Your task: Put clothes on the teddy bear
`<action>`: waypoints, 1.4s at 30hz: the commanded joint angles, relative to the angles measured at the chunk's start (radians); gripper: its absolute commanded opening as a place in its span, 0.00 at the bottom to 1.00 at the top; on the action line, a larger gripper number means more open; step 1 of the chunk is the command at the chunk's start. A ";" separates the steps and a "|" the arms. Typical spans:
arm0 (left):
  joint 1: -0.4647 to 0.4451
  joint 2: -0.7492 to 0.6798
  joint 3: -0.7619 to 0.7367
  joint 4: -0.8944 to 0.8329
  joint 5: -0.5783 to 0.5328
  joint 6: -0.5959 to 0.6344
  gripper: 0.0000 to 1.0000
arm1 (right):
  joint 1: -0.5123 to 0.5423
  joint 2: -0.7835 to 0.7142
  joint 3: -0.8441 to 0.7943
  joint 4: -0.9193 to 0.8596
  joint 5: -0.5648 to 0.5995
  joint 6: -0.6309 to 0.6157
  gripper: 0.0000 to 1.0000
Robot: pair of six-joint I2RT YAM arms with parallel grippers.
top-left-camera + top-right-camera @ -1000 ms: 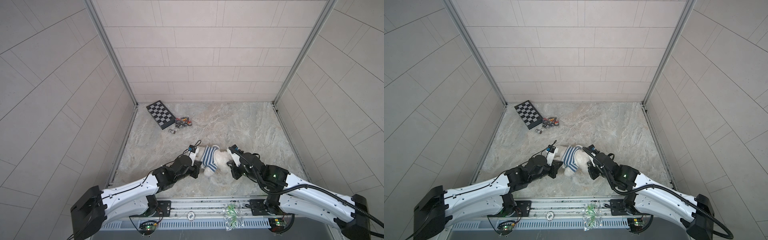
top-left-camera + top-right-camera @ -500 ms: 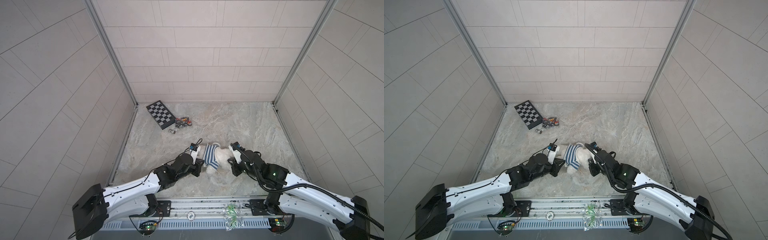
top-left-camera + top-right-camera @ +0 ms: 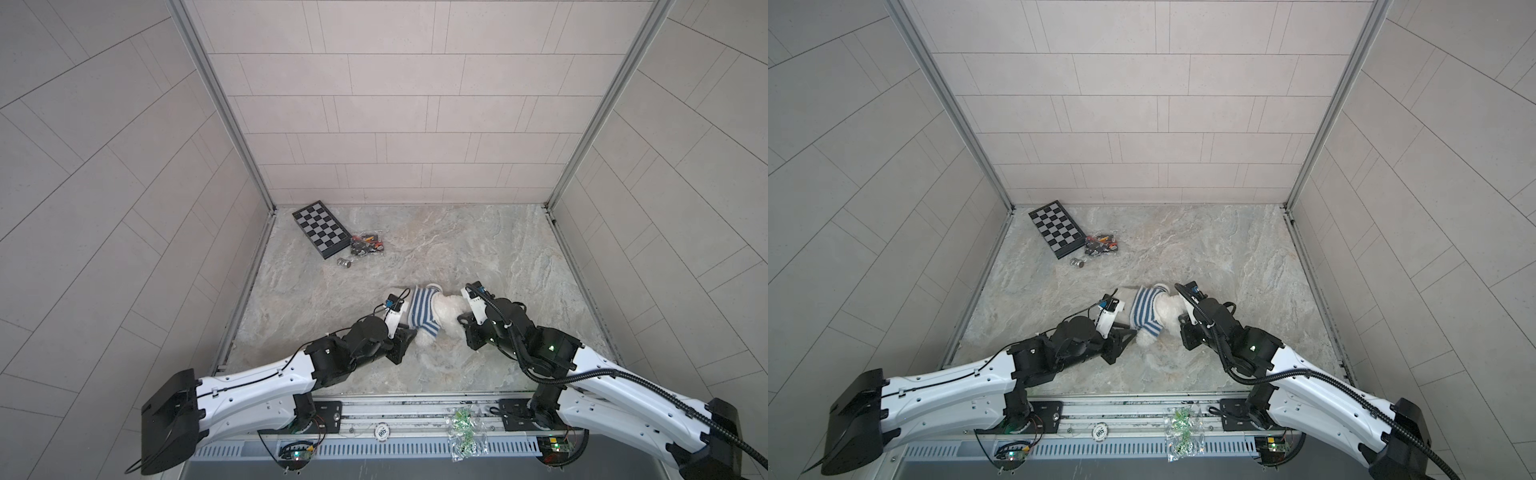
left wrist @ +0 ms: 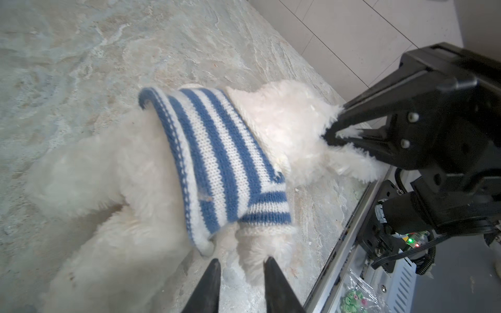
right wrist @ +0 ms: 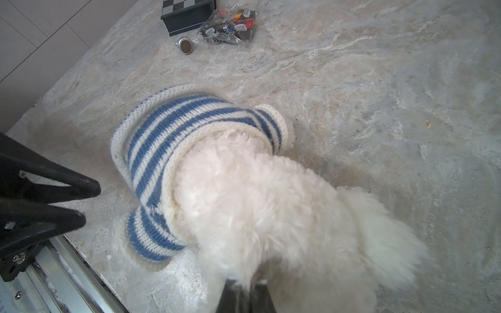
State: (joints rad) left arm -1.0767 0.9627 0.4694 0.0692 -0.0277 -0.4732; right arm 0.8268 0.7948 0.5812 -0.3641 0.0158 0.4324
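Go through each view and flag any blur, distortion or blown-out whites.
Both top views: sharp, evenly lit, wall lines bowed by the wide lens; the teddy bear nearly melts into the pale table. Left wrist view: striped shirt crisp, left gripper tips and nearest fur soft. Right wrist view: fur by the right gripper smeared and washed out; chessboard sharp.

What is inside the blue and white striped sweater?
The middle of the teddy bear fills the sweater; white fur sticks out at both ends and from one sleeve. The other sleeve's inside is hidden.
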 commanded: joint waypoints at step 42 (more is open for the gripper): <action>-0.025 -0.092 0.016 -0.132 0.015 0.099 0.43 | -0.035 -0.103 -0.018 0.035 -0.046 0.048 0.00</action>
State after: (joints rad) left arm -1.0618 0.9070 0.4831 -0.0193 -0.0414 -0.4168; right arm 0.7982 0.7074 0.5510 -0.3641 -0.0586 0.4561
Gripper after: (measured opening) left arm 0.433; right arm 0.058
